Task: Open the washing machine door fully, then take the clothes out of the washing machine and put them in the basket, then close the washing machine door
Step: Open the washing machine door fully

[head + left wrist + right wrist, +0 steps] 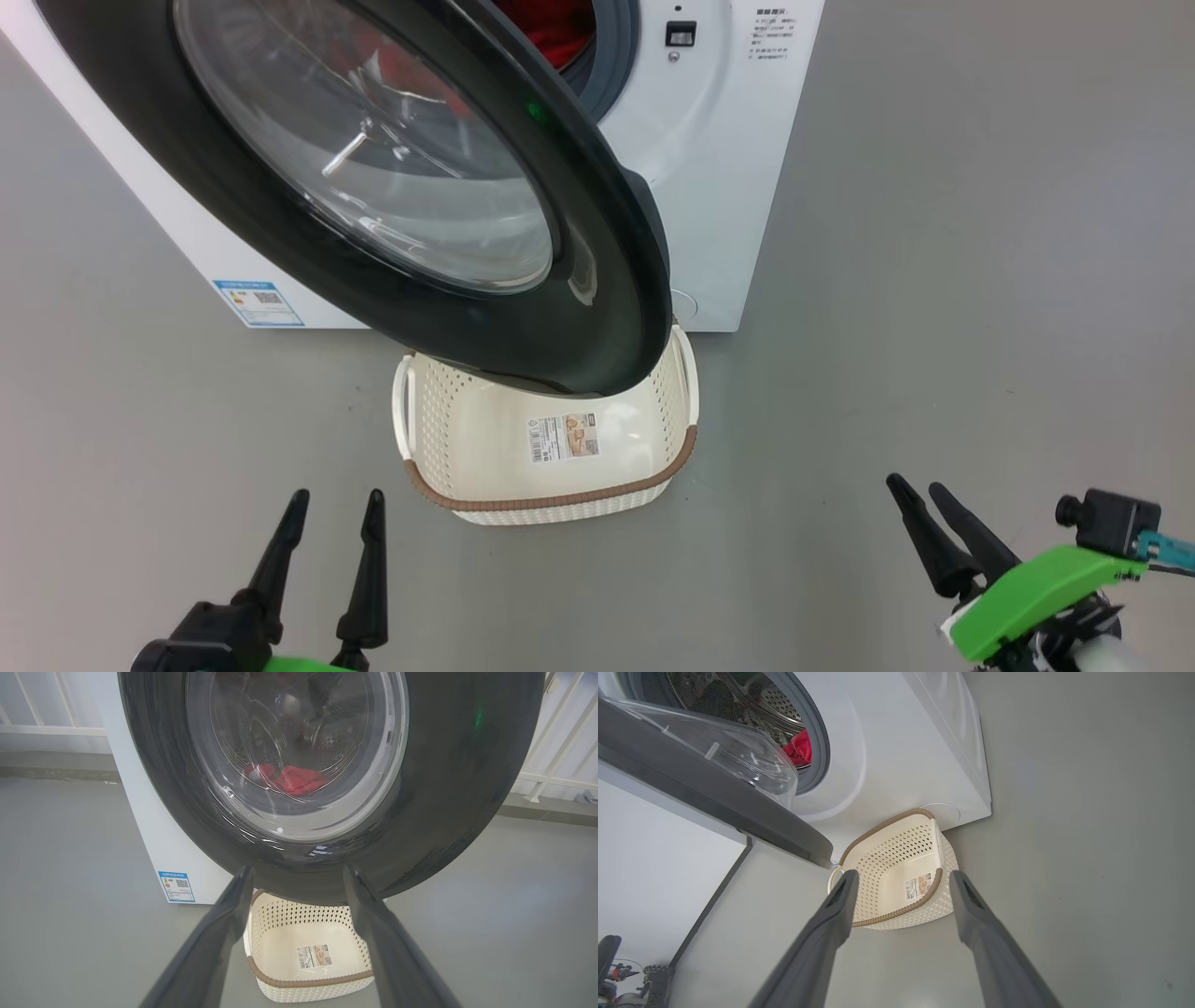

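The washing machine door (485, 289), with its black rim and clear glass bowl, stands partly open from the white washing machine (709, 168) and overhangs the basket. Red clothes (551, 28) lie inside the drum, seen too through the glass (296, 779) and past the gasket (799, 749). The cream basket (467, 448) with a brown rim sits on the floor right in front of the machine, empty but for a paper label. My left gripper (334, 499) is open at the lower left, short of the basket. At the lower right my right gripper (917, 490) is open too, holding nothing.
Grey floor (980, 327) spreads all around, with free room to the right of the machine. White railings (556, 742) run along the wall behind. A blue label (258, 301) marks the machine's lower left corner.
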You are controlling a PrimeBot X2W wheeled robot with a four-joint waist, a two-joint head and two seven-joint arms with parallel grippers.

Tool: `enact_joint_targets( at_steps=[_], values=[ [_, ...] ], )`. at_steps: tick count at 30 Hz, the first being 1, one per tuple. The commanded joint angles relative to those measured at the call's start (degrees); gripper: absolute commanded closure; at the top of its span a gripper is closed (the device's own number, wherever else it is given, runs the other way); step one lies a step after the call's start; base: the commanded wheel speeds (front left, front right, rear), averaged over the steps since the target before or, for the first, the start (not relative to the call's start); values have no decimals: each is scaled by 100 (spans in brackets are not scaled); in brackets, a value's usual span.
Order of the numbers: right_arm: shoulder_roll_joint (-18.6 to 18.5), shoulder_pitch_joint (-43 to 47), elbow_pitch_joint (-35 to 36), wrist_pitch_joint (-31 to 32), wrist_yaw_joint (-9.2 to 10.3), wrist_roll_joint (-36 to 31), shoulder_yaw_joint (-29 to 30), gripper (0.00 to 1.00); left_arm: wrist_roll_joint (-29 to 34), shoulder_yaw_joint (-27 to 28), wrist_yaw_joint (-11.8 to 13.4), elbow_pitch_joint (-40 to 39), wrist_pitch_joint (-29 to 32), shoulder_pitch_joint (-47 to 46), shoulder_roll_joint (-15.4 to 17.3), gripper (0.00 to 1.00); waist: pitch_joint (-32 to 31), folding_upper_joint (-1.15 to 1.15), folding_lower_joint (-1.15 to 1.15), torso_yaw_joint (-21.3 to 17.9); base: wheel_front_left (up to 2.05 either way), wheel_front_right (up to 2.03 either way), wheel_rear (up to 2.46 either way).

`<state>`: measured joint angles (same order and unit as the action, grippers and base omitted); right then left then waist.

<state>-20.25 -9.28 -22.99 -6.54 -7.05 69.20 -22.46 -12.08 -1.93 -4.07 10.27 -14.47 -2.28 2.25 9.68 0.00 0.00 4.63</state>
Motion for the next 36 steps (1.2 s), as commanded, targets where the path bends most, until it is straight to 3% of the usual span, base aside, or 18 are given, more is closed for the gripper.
enact_joint_targets(
  at_steps=[1, 5, 9, 15, 23, 30, 36],
  values=[
    [-194, 78, 66, -389, -44, -178, -283, 0, 8, 202, -25, -102, -52, -9, 63, 0, -11, 0, 0, 3, 0, 0, 0],
    [-332, 18, -135, -795, -44, -473, -596, 0, 5, 202, -28, -91, -52, -2, 63, 0, -9, 0, 0, -1, 0, 0, 0],
    [-310, -36, -126, -840, -44, -894, -341, 0, 7, 202, -30, -88, -52, -6, 63, 0, 3, 0, 0, -7, 0, 0, 0],
    [150, 325, 290, -844, -44, -2341, 781, 0, 14, 185, -34, -74, -52, 0, 63, 0, -25, 0, 0, 7, 0, 0, 0],
    [699, 804, 857, -845, -44, -3697, 1793, 0, 12, 126, -37, -71, -52, 28, 63, 0, -86, 0, 0, 64, 0, 0, 0],
    [1209, 1281, 1394, -845, -44, -4529, 2620, 0, 17, 64, -40, -78, -52, 106, 63, 0, -185, 0, 0, 138, 0, 0, 0],
    [1412, 1551, 1532, -845, -44, -4785, 2771, 0, 25, 60, -42, -124, -52, 155, 63, 0, -211, 0, 0, 146, 0, 0, 0]
  ],
)
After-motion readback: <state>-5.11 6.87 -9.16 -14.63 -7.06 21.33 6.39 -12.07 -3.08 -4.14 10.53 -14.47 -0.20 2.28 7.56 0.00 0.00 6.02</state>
